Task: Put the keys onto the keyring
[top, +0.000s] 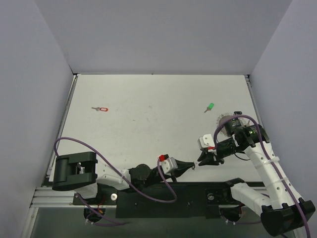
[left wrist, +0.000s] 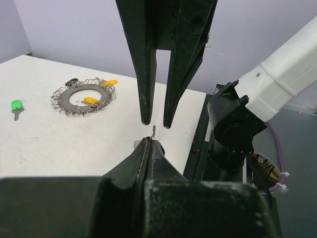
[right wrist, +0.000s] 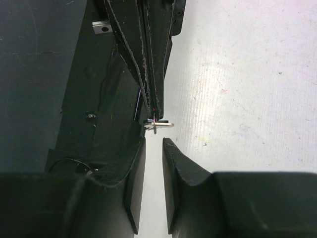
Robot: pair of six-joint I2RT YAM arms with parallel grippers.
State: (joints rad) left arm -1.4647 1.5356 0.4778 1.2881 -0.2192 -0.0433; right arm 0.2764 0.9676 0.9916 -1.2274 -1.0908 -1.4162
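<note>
My left gripper (left wrist: 150, 142) is shut on a small silver key (left wrist: 154, 131) whose thin end sticks out past the tips; it shows in the top view (top: 193, 166) near the table's front edge. My right gripper (right wrist: 154, 143) is open, tip to tip with the left one, its fingers (left wrist: 145, 116) either side of the key (right wrist: 158, 124) without touching it. The keyring (left wrist: 83, 97), a spiky silver circle with yellow-headed keys, lies flat behind the right arm (top: 227, 119). A green-headed key (top: 209, 107) and a red-headed key (top: 101, 108) lie loose on the table.
The white table (top: 148, 129) has grey walls on three sides. The black base rail (top: 163, 198) runs along the front edge below both grippers. The right arm's white link (left wrist: 282, 74) and a purple cable (top: 99, 158) are near.
</note>
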